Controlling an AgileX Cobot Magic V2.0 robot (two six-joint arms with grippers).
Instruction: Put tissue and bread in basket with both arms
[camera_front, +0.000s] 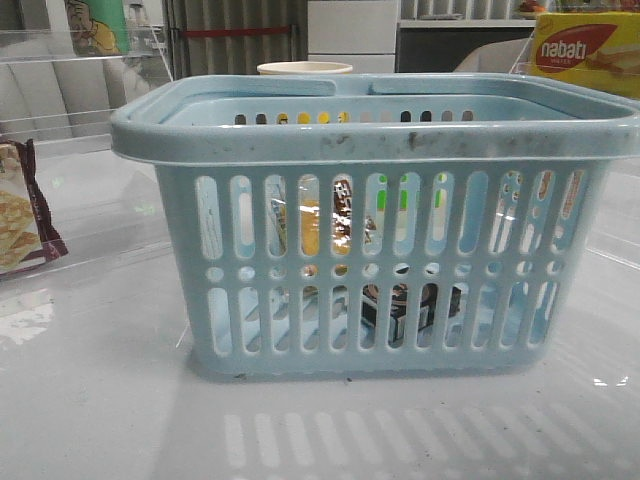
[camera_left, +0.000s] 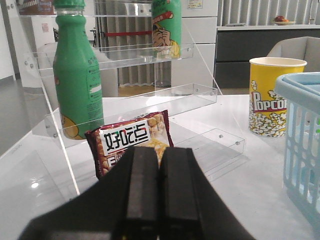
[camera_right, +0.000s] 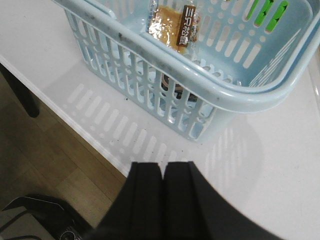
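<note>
The white table (camera_front: 100, 400) carries the light-blue basket (camera_front: 380, 260), which fills most of the front view and hides what stands behind it. A clear shelf rack (camera_left: 125, 55) rises on the table's left side, holding a green bottle (camera_left: 77, 75), its cap cut off at the frame edge. A yellow popcorn cup (camera_left: 270, 95) stands just beside the basket. A maroon-edged cracker packet (camera_left: 132, 140) leans at the rack's foot. The bread (camera_right: 172, 25) lies inside the basket on its floor, only glimpsed through the slots from the front. The left gripper (camera_left: 150, 200) and right gripper (camera_right: 162, 200) are both clenched, pads touching, grasping nothing.
</note>
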